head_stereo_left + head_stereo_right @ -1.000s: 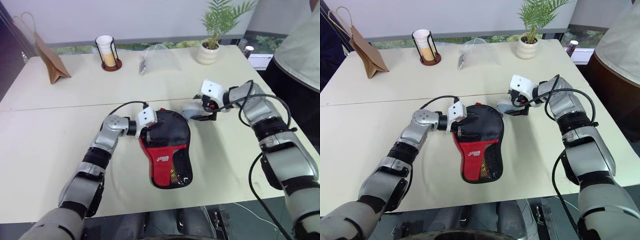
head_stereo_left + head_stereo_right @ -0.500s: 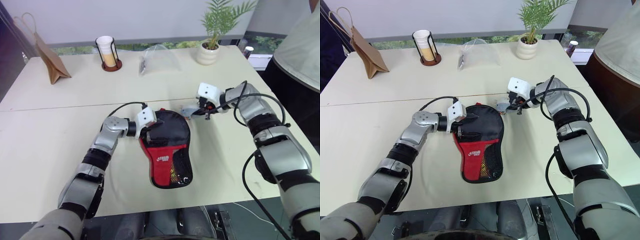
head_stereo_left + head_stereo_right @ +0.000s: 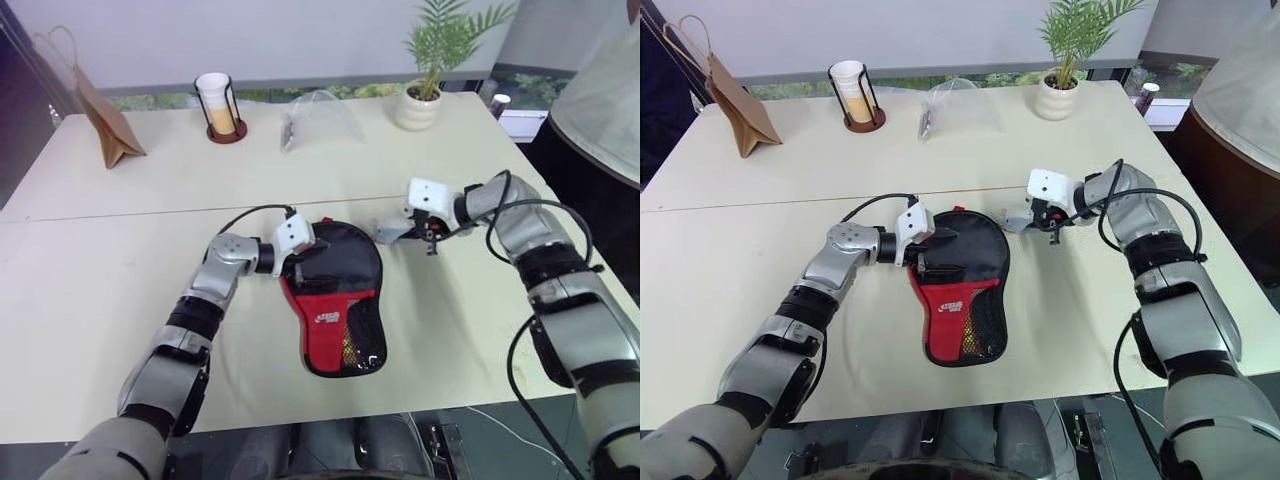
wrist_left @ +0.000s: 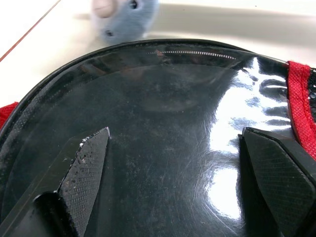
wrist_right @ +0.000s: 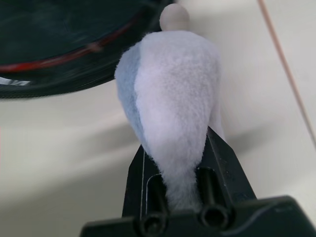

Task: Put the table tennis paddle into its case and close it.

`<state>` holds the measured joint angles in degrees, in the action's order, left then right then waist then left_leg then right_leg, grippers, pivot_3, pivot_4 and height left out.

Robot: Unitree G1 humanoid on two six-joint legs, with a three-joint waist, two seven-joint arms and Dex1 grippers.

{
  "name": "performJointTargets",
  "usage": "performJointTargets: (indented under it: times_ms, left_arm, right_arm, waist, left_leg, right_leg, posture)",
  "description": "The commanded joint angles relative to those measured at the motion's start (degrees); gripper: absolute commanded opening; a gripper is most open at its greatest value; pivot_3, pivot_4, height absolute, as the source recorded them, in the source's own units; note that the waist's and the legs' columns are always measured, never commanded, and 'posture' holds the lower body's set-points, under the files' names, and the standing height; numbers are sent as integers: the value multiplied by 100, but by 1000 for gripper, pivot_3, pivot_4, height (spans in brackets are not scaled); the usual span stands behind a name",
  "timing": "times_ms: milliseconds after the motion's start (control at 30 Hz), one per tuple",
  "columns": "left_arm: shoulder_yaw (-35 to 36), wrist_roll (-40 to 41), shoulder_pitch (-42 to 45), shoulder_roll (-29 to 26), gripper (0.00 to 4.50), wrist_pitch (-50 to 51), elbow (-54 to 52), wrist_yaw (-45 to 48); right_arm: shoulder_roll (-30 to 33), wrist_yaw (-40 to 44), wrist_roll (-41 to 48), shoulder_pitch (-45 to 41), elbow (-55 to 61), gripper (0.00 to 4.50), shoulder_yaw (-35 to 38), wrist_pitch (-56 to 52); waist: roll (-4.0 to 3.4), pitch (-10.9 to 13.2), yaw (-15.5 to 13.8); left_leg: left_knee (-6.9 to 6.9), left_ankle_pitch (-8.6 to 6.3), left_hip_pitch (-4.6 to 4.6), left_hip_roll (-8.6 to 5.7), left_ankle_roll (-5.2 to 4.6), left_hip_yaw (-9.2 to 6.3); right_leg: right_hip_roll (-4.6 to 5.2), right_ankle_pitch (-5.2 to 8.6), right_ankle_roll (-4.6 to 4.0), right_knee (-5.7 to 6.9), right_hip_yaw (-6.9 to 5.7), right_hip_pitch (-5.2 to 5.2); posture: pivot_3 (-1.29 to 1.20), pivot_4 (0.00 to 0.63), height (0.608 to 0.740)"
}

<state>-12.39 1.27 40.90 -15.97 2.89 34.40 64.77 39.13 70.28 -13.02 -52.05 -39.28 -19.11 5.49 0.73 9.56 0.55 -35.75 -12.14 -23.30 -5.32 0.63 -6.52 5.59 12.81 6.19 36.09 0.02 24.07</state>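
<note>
The paddle-shaped black fabric case with its red panel and mesh pocket is lying near the middle of the cream table, its round end pointing away from the robot. The left gripper is reaching in from the left with its two black fingers standing wide apart over a glossy black surface with a red edge at the case's far end; whether that surface is the table tennis paddle's blade or the case itself cannot be told. The right gripper is hovering just right of the case's far end, clenching a small plush toy in pale blue and white. Along the far edge are standing a brown paper bag, a cup in a black wire holder, a clear plastic bag and a potted plant.
</note>
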Motion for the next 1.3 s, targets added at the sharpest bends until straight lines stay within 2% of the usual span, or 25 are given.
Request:
performJointTargets:
  times_ms: [33, 167, 500, 800, 933, 1300]
  left_arm:
    - [-243, -239, -144, -57, 4500, 41, 305, -72]
    - [-254, -247, -148, -51, 4500, 32, 322, -96]
    - [-260, -266, -168, -47, 4500, -11, 331, -183]
    - [-308, -286, -256, -61, 4500, -34, 255, -206]
    - [-306, -298, -230, -63, 4500, -51, 310, -250]
    - [-350, -289, -305, -95, 4500, 7, 209, -270]
  right_arm:
    - [337, 281, 144, 424, 954, 9, 156, -436]
    - [560, 374, 248, 798, 1709, 9, 244, -841]
    - [1287, 690, 914, 1895, 3973, 9, 747, -2649]
    - [1889, 600, 1645, 3151, 6023, 9, 1243, -3958]
    - [1980, 439, 2047, 3959, 7170, 9, 1388, -4523]
    - [2351, 28, 2341, 4811, 8193, 9, 1340, -4816]
  waist:
    - [-1, -1, -8]
    - [-2, -1, -5]
    - [-3, -2, -17]
    - [-3, -2, -85]
    - [-1, -4, -130]
    - [-2, -6, -132]
  left_leg:
    - [-1, 0, 1, 0, 0, -2]
    - [-8, -2, 1, 0, -3, -2]
    - [-19, -7, 1, 2, -9, -6]
    - [-25, -10, 1, 5, -12, -4]
    - [-24, -13, -1, 6, -14, -6]
    - [-27, -22, 3, 10, -22, -12]
  right_leg:
    - [0, 0, 0, -1, -1, -2]
    - [0, 1, 1, -1, -2, -6]
    - [3, 3, 3, -6, -6, -16]
    - [6, 8, 9, -10, -6, -20]
    - [6, 12, 12, -15, -8, -22]
    - [8, 15, 9, -61, -22, -52]
  posture:
    - [0, 150, 740]
    - [0, 150, 740]
    - [0, 150, 740]
    - [0, 150, 740]
    - [0, 150, 740]
    - [0, 150, 740]
